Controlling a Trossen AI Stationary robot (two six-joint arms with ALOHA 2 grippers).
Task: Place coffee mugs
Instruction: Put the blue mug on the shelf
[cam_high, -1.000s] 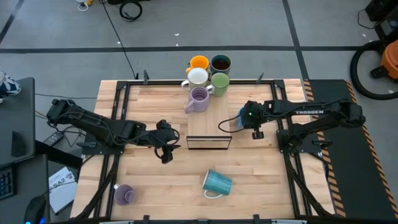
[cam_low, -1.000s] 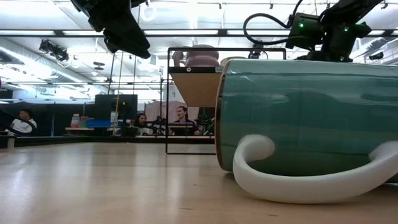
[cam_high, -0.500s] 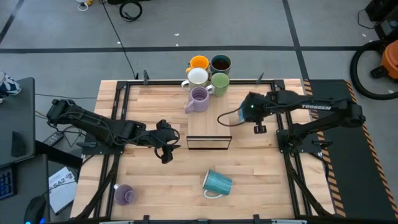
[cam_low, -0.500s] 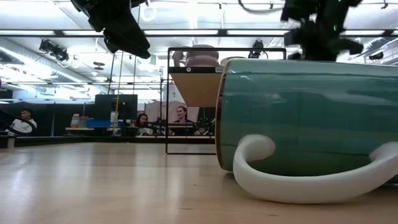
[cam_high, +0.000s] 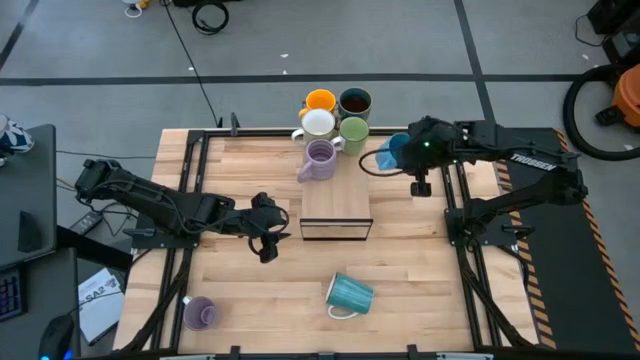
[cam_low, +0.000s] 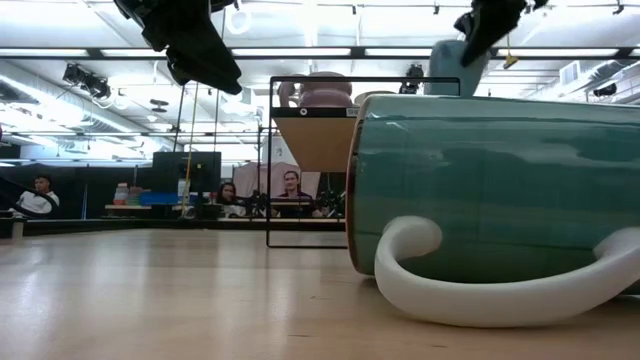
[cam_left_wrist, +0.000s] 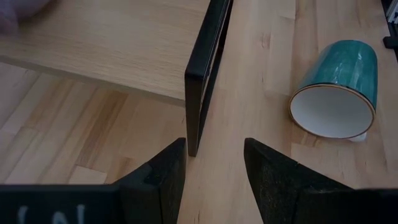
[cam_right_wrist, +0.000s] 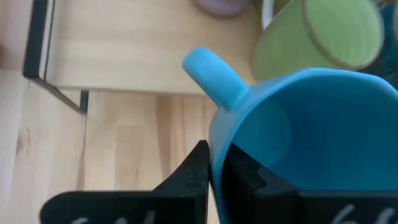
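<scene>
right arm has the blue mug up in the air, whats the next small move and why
Probably carry the blue mug a little further toward the green mug and the cluster at the back of the wooden stand, then lower it. The right gripper holds it by the rim, lifted, just beside that group. The left gripper waits open near the stand's front.
</scene>
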